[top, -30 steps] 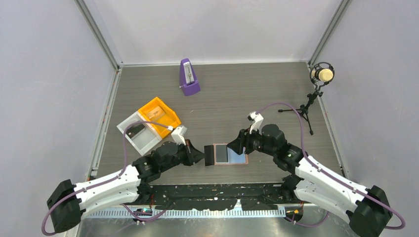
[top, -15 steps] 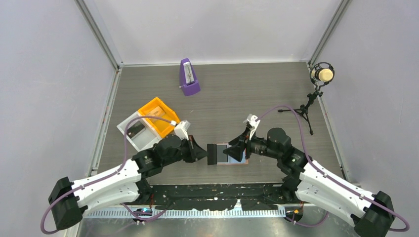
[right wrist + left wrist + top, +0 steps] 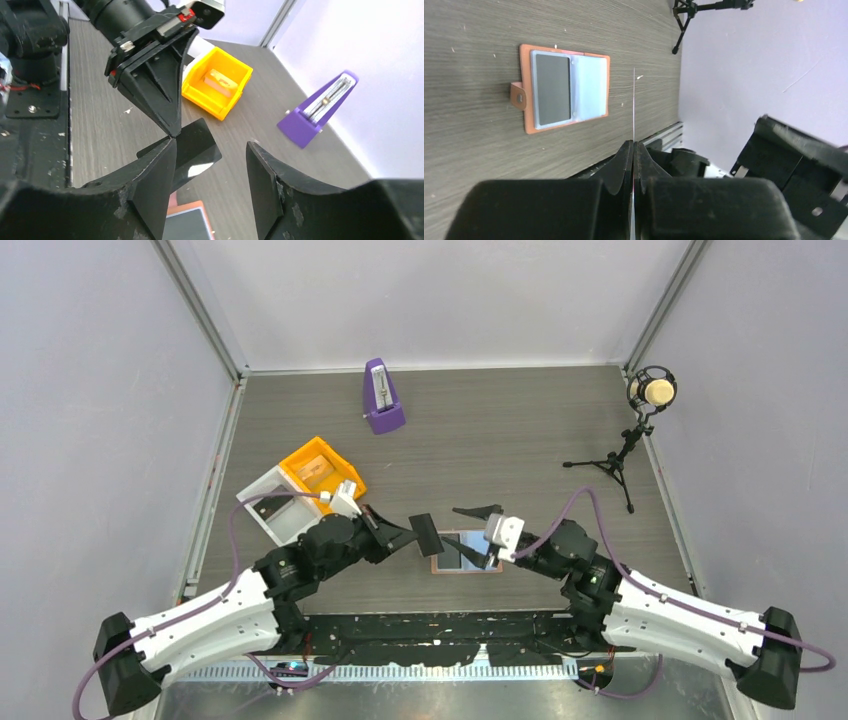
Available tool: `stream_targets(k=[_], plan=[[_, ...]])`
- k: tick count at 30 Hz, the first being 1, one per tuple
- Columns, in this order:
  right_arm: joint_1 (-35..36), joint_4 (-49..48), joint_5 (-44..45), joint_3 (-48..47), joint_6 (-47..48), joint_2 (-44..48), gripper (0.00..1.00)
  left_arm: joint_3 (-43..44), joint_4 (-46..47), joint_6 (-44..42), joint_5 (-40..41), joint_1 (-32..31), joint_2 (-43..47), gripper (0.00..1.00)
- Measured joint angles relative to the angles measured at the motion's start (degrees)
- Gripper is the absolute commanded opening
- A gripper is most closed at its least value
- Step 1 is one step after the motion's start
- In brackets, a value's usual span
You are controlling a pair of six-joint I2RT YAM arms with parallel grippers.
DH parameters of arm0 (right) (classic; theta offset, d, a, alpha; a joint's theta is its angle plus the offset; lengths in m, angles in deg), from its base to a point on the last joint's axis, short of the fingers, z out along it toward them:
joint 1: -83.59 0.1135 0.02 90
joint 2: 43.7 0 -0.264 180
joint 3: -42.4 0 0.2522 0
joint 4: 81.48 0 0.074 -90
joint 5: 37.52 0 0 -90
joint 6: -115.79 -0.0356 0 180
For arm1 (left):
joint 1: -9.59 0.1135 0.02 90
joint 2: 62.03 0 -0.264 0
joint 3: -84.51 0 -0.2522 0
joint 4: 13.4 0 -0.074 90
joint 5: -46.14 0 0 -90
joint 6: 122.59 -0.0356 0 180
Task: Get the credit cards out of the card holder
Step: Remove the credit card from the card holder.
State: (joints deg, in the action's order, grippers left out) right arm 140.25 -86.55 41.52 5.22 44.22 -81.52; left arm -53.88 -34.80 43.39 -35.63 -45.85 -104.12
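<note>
Overhead, left hand (image 3: 408,534) pinched shut on 1 credit card (image 3: 425,535), at 10 o'clock of card holder (image 3: 566,87), which lay spread on table (image 3: 520,440), pocketed card (image 3: 552,89) inside, right hand (image 3: 478,532) gaped open.

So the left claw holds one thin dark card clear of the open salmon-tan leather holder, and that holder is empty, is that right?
Not quite: the left claw holds one thin dark card, but the salmon-tan leather holder is not empty; the left wrist view shows a second dark card in one pocket.

Card (image 3: 425,534) just left of card holder (image 3: 591,85)
</note>
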Motion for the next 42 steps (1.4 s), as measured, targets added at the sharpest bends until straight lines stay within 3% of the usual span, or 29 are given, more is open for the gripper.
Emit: stream_targets(k=[9,22,28,32,35,37,40,42], plan=[[12.59,-2.32,8.92,3.48,19.67,0.44,0.62,1.40,-7.50,10.91,2.29,0.00,4.26,0.00],[22.95,-8.31,24.44,5.18,28.85,-12.46,0.61,1.40,-8.90,13.94,4.50,0.00,8.26,0.00],[23.87,-14.29,29.70,4.33,31.21,-19.32,0.41,1.40,-8.87,14.40,4.17,0.00,8.59,0.00],[24.98,-17.16,31.98,3.72,33.14,-20.68,0.10,1.36,-8.02,15.78,3.50,0.00,9.14,0.00],[25.29,-19.04,32.87,3.72,33.40,-20.22,0.06,1.36,-6.75,16.68,2.82,0.04,9.09,0.00],[25.24,-19.56,33.40,3.74,33.22,-19.39,0.05,1.36,-6.01,16.79,2.73,0.07,9.07,0.12],[25.27,-19.61,33.92,3.72,31.39,-18.45,0.05,1.36,-5.01,15.72,2.71,0.04,9.07,0.46],[25.31,-17.94,34.84,3.13,28.76,-17.81,0.05,1.36,-4.61,13.97,2.99,0.04,9.14,0.63]])
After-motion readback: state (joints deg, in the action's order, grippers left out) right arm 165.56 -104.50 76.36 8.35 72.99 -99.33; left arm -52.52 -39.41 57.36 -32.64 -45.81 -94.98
